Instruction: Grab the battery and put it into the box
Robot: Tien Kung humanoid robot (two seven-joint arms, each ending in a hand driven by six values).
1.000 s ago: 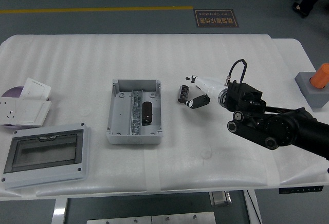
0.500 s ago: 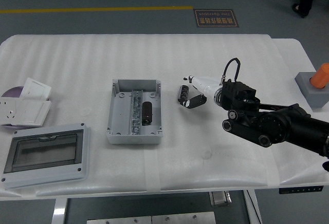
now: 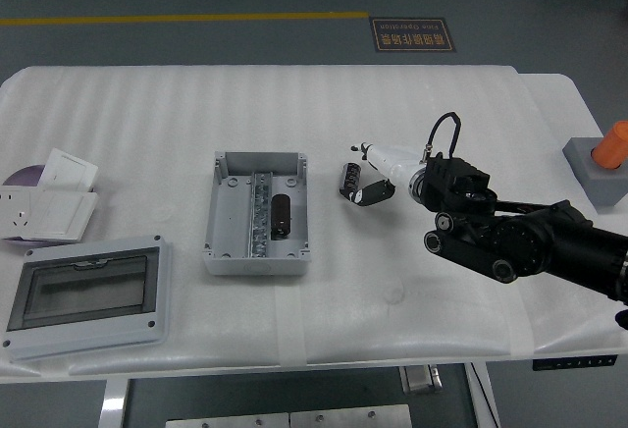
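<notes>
A small dark battery (image 3: 345,179) lies on the white table (image 3: 412,104), right of the open grey box (image 3: 228,251). My right hand (image 3: 359,173) reaches in from the right. Its white fingers with black tips (image 3: 371,195) are spread on either side of the battery. The lower finger curls against the battery's near end, and the battery still rests on the table. Inside the box, beside a metal rail (image 3: 260,214), lies another dark cylinder (image 3: 281,217). The left arm is out of the picture.
The box's grey lid with a clear window (image 3: 83,293) lies at the front left. A white wall socket and cards (image 3: 49,202) sit at the left edge. An orange object on a grey base (image 3: 603,158) stands at the right edge.
My right hand has barely moved, and its fingers still bracket the battery. The battery and the box have not moved. The person's feet at the top right have mostly left the picture.
</notes>
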